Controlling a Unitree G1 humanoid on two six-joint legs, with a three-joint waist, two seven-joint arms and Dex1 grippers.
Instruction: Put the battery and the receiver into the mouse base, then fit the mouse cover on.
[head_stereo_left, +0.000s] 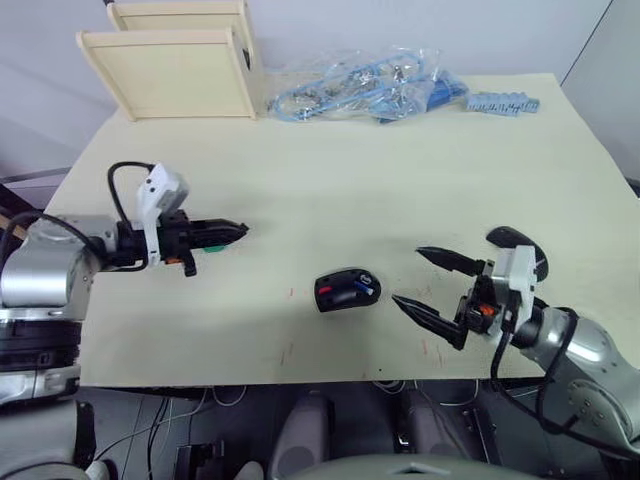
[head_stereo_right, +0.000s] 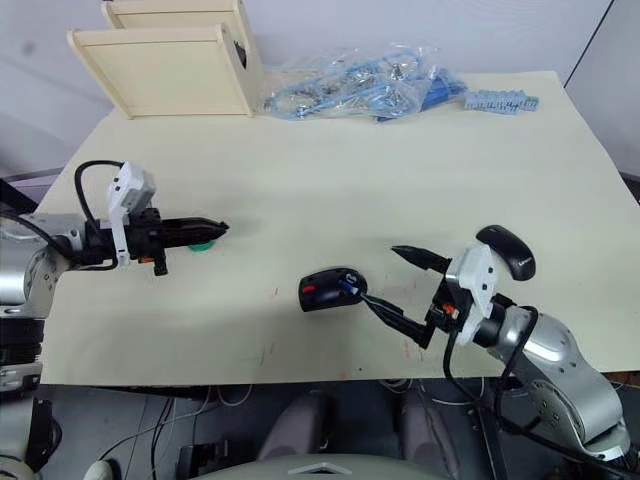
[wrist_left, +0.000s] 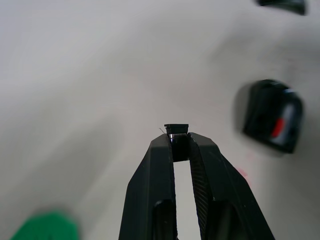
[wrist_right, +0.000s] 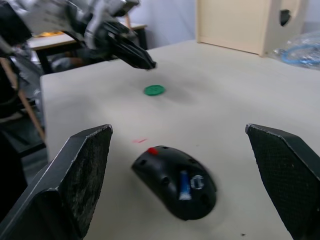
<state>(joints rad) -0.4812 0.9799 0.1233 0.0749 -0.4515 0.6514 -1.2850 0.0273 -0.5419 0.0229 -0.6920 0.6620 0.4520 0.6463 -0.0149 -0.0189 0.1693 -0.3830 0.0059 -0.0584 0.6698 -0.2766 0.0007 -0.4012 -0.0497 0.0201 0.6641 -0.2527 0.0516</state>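
The black mouse base (head_stereo_left: 347, 290) lies at the table's front middle with red parts and the blue battery (head_stereo_left: 365, 289) in its compartment. My right gripper (head_stereo_left: 408, 275) stands open just right of it, one finger on either side of the base (wrist_right: 175, 182) in the right wrist view. The glossy black mouse cover (head_stereo_left: 515, 245) lies beyond that gripper, partly hidden by it. At the left, my left gripper (head_stereo_left: 243, 231) is shut on the receiver (wrist_left: 176, 134), a tiny dark piece at its fingertips. It hovers over a small green disc (head_stereo_right: 205, 240).
A pale wooden box stands at the back left. A clear bag of blue parts (head_stereo_left: 370, 85) and a blue strip (head_stereo_left: 500, 103) lie along the back edge. The table's front edge (head_stereo_left: 300, 378) runs nearer to me than both grippers.
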